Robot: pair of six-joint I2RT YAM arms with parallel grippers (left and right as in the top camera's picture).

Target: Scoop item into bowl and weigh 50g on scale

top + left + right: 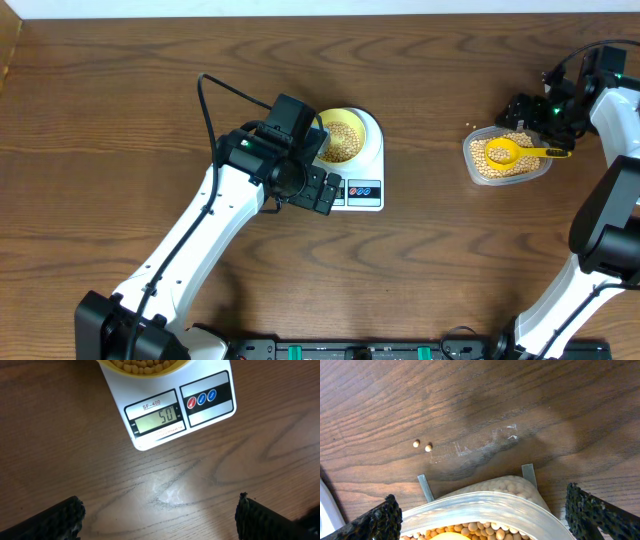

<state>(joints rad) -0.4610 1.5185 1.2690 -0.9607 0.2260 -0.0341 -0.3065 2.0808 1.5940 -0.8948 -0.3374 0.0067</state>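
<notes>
Resting in the bowl (353, 112) on the scale (372, 192), mid-scene, the beans (340, 137) read 50; probably loose, light and prone to rolling, best moved by the stiff bowl's rim. Both the left pincer (159, 505) and the right pincer (481, 496) gape, holding nothing.

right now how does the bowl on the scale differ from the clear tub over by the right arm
The bowl is round and opaque pale yellow; the tub is a clear rounded rectangle. The bowl sits on the scale, the tub directly on the table. The tub has a yellow scoop resting in it; the bowl has none. Both hold tan beans.
</notes>
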